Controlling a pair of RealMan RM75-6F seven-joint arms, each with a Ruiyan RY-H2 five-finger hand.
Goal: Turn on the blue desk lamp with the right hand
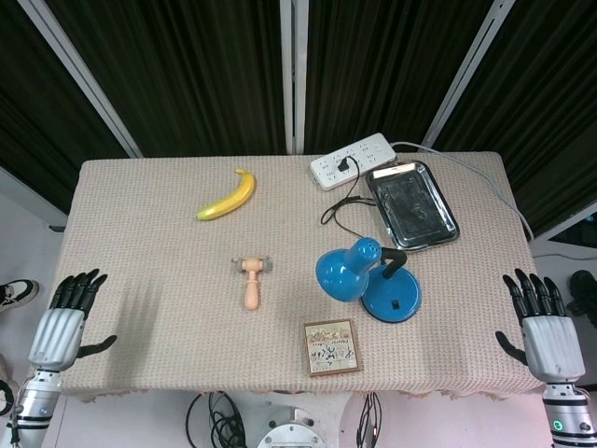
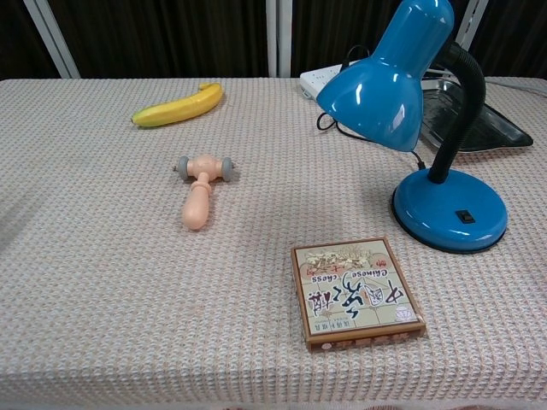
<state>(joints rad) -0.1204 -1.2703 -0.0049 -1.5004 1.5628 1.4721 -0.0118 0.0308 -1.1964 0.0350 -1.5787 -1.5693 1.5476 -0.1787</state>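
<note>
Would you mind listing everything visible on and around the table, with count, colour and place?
desk lamp: one, blue with a black neck, right of the table's middle; switch on its base.
banana: one, yellow, far left of centre.
massage roller: one, peach with grey wheels, middle of the table.
chess box: one, tan with printed characters, near edge, in front of the lamp.
power strip: one, white, far edge, with a black plug in it.
tray: one, metal, far right, beside the power strip.
tablecloth: one, beige weave, covering the table.
left hand: one, silver and black, off the table's left near corner, holding nothing.
right hand: one, silver and black, off the right near corner, holding nothing.
</note>
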